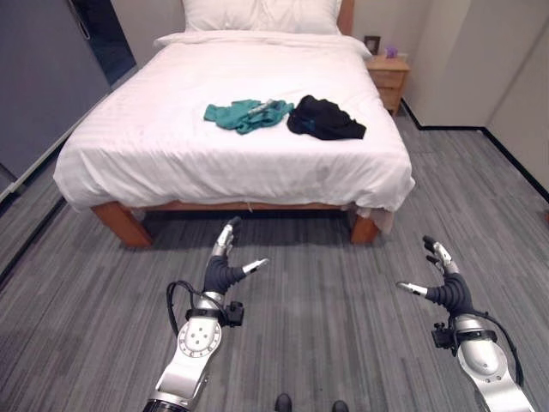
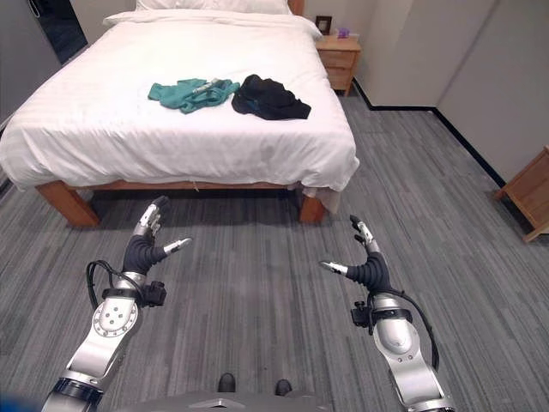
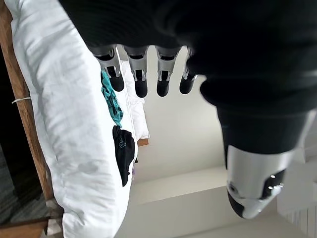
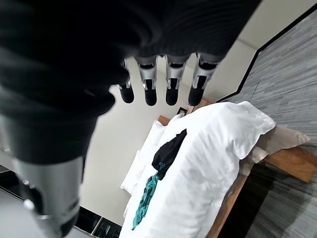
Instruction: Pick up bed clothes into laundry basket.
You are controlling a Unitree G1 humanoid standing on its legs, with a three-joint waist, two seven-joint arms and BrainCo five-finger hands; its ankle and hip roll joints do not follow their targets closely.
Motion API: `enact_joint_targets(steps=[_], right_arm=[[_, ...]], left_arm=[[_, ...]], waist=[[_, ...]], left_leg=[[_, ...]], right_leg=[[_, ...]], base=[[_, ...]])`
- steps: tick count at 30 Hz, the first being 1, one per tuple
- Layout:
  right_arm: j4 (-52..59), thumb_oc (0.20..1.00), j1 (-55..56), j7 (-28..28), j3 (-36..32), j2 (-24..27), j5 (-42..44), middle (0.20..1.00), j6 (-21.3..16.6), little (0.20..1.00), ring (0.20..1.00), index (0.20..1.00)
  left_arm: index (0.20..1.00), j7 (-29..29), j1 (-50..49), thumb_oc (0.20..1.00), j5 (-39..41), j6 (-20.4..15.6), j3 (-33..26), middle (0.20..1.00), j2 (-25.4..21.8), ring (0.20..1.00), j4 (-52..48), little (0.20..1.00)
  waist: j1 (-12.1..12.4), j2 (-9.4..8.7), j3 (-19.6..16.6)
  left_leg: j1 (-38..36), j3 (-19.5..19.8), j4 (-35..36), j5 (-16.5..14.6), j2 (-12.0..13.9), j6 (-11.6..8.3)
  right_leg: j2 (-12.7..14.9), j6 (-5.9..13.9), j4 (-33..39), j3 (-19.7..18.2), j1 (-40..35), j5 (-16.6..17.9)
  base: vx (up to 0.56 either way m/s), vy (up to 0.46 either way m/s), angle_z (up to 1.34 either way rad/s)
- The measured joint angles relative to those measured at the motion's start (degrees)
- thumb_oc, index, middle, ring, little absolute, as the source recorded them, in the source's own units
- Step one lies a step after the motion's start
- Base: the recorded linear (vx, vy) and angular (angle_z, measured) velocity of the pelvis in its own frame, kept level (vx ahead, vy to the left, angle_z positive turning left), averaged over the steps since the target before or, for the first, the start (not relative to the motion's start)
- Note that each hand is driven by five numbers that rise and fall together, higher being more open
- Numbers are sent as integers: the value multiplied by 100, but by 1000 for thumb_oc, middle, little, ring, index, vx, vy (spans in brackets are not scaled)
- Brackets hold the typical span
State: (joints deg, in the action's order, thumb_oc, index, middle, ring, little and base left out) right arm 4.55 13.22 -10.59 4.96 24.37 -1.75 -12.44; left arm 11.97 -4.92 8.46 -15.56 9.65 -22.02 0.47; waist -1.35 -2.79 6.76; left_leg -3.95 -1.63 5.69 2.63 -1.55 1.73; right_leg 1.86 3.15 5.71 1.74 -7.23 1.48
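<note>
A teal garment [image 1: 247,114] and a black garment [image 1: 324,118] lie crumpled side by side on the white bed [image 1: 154,137], near its foot end. The wrist views show them too: teal garment [image 3: 112,99], black garment [image 3: 124,151], teal garment [image 4: 144,203], black garment [image 4: 167,152]. My left hand [image 1: 225,268] hovers over the floor short of the bed's foot, fingers straight, holding nothing. My right hand [image 1: 444,280] hangs at the same distance off to the right, also open and empty.
A wooden nightstand [image 1: 388,77] stands by the bed's far right corner. Pillows [image 1: 262,15] lean at the headboard. Dark panels [image 1: 51,77] line the left wall. Another wooden piece [image 2: 527,193] sits at the right wall. Grey plank floor [image 1: 326,300] lies between me and the bed.
</note>
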Motion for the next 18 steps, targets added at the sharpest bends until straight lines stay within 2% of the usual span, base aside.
enact_joint_targets(steps=[14, 15, 16, 17, 18], right_arm=[[-111, 1000, 7, 115, 73, 74, -6, 1000, 52, 1000, 1000, 1000], [-133, 1000, -17, 115, 115, 92, -6, 1000, 46, 1000, 1000, 1000], [-173, 1000, -74, 125, 237, 120, -11, 1000, 48, 1000, 1000, 1000], [-230, 1000, -129, 120, 232, 179, -14, 1000, 46, 1000, 1000, 1000], [-272, 1000, -189, 111, 219, 230, -14, 1000, 54, 1000, 1000, 1000]], left_arm=[[1000, -4, -132, 1000, 42, 8, 12, 1000, 0, 1000, 30, 1000], [1000, -11, -162, 1000, 43, 2, 1, 1000, 2, 1000, 36, 1000], [1000, -38, -32, 1000, 57, 13, -12, 1000, -66, 1000, 67, 1000], [1000, -71, 149, 1000, 93, 17, 5, 1000, -24, 1000, 202, 1000], [1000, -86, 317, 1000, 185, 50, 63, 1000, -14, 1000, 326, 1000]], waist=[[1, 10, -19], [36, 20, -25], [51, -208, 113], [39, -249, 232], [132, -323, 355]], left_leg=[[127, 111, -4, -18, 23, -14], [220, 133, -144, 32, 54, -155], [788, 65, -1024, 34, -11, -430], [1270, 89, -1791, -30, -8, -502], [1641, 5, -2450, 66, -19, -633]], right_leg=[[-39, -1, -2, 49, 50, -84], [-123, -76, -29, 87, 125, -126], [-126, -356, -178, 90, 292, -178], [-98, -432, -210, 164, 345, -136], [-132, -471, -239, 242, 375, -168]], base=[[42, -54, 4], [-108, -214, 18], [-15, -259, 43], [-5, -251, 49], [151, -180, 35]])
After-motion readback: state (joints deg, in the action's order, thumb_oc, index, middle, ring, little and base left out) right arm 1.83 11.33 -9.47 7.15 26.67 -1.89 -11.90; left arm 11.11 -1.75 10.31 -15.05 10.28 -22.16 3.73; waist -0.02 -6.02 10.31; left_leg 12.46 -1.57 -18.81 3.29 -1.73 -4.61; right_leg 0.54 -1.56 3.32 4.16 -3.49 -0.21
